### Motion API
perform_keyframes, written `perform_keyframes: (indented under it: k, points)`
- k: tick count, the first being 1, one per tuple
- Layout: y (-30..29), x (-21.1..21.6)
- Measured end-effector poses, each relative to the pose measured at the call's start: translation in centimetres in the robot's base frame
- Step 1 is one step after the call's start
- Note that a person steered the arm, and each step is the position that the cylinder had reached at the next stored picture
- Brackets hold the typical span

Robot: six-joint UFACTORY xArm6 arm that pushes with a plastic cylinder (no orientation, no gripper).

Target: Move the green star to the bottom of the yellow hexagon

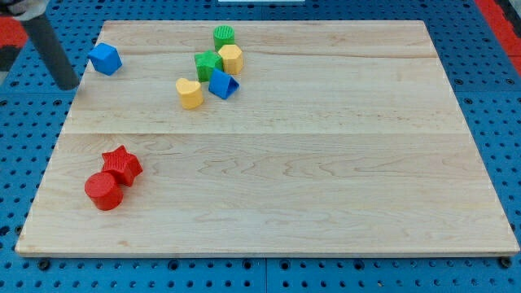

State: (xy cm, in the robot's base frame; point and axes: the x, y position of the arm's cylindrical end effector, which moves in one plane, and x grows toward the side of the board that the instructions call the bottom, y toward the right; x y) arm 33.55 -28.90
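A wooden table (pixel 269 187) is seen with small blocks on it. The rod is seen at the table's top left corner, and its tip (pixel 72 85) is placed just off the left edge. No pincer is carried by this arm, so nothing can be opened or shut and nothing is held. The tip is touching no block.

The green star (pixel 207 64) is found near the top edge, a little left of the middle. It is pressed against the left side of the yellow hexagon (pixel 231 59). A green cylinder (pixel 224 35) is set just above the two, and a blue block (pixel 223 85) is set just below them. A yellow heart (pixel 189 93) is found just beside the blue one, on its left.

From the tip, the star is found well to the right and a little higher up. A blue cube (pixel 105 59) is sitting between them, near the tip.

It is judged that the star must be slid down and to the right, so it must be reached from its upper left side. The spot under the hexagon is partly filled by the blue block, so that block may get bumped.

A red star (pixel 122 164) and a red cylinder (pixel 104 190) are left touching near the bottom left corner, well apart from the rest.
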Motion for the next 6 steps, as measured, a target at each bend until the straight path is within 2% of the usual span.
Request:
perform_keyframes:
  k: [1,2,3,4,5,6]
  points:
    - [4.4,-5.0]
    - [6.9,-5.9]
    - [12.4,-2.8]
    - [16.6,-2.7]
    - [17.9,-2.7]
    - [25.6,-2.7]
